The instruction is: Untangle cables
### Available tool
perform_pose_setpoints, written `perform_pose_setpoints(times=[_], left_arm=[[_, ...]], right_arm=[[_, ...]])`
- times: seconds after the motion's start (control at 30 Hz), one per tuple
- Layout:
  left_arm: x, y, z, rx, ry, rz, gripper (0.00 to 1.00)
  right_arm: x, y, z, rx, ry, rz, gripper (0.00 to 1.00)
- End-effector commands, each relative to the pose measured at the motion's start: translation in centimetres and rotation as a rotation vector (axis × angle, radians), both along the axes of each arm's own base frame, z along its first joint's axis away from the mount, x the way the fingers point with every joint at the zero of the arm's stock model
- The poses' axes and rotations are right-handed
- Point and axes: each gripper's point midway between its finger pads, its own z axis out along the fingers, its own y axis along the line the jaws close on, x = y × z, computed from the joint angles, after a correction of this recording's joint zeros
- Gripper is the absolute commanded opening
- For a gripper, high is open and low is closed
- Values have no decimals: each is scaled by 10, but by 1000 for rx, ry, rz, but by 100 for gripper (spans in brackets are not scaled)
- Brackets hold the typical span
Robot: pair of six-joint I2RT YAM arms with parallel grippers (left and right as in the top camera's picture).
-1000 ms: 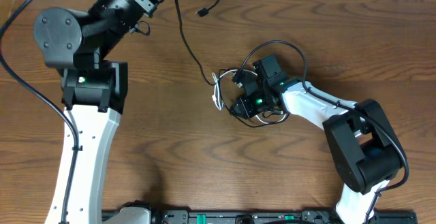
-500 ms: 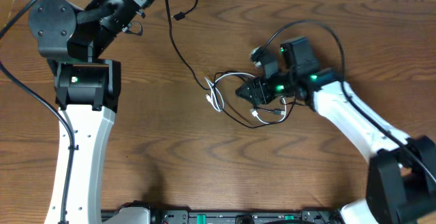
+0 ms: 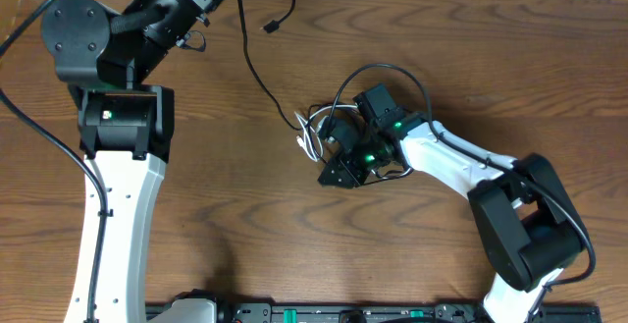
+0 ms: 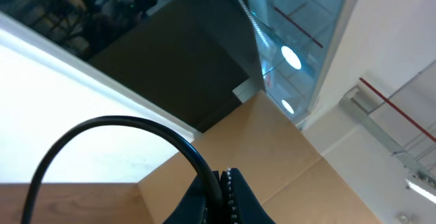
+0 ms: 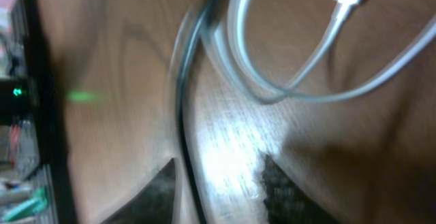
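The white cable (image 3: 305, 142) and black cable (image 3: 257, 78) lay tangled together mid-tabletop (image 3: 245, 225). A pull from either side risked cinching the knot instead of freeing it, since both strands crossed there. The right jaws hung partly apart over the tangle, gripping nothing, with the black strand between them and the white loop just beyond. The left jaws were pinched shut on the black cable, toward its plug end.

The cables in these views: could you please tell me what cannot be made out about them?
- Overhead: the right gripper covers where the white cable and black cable cross.
- Overhead: the top edge cuts off the black cable's run to the left gripper.
- Right wrist: blur hides whether the black cable touches a finger.
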Motion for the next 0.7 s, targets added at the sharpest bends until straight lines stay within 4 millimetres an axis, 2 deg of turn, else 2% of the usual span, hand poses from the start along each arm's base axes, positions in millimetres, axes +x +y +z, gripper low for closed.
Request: perform_pose_setpoints(times=[0.0, 0.03, 0.07, 0.13, 0.27, 0.37, 0.47, 0.57, 0.67], left_arm=[[-3, 2, 4, 15, -12, 16, 8], [-1, 2, 0, 32, -9, 23, 7], [2, 2, -8, 79, -13, 41, 7], [6, 2, -23, 163, -16, 66, 7], [19, 9, -68, 330, 62, 141, 7], [31, 28, -108, 450, 182, 252, 7], [36, 57, -148, 571, 332, 399, 7], [32, 77, -176, 662, 443, 482, 7], [25, 85, -194, 743, 493, 492, 8]], right_arm=[[22, -8, 16, 12, 8, -116, 6], [28, -11, 23, 20, 10, -145, 3], [38, -17, 39, 37, 4, -192, 1], [50, -27, 63, 63, -15, -250, 1], [66, -55, 123, 145, -77, -364, 1], [70, -79, 168, 221, -132, -437, 1], [71, -106, 210, 283, -174, -544, 1], [70, -128, 244, 343, -204, -636, 1], [67, -152, 284, 420, -270, -726, 1]])
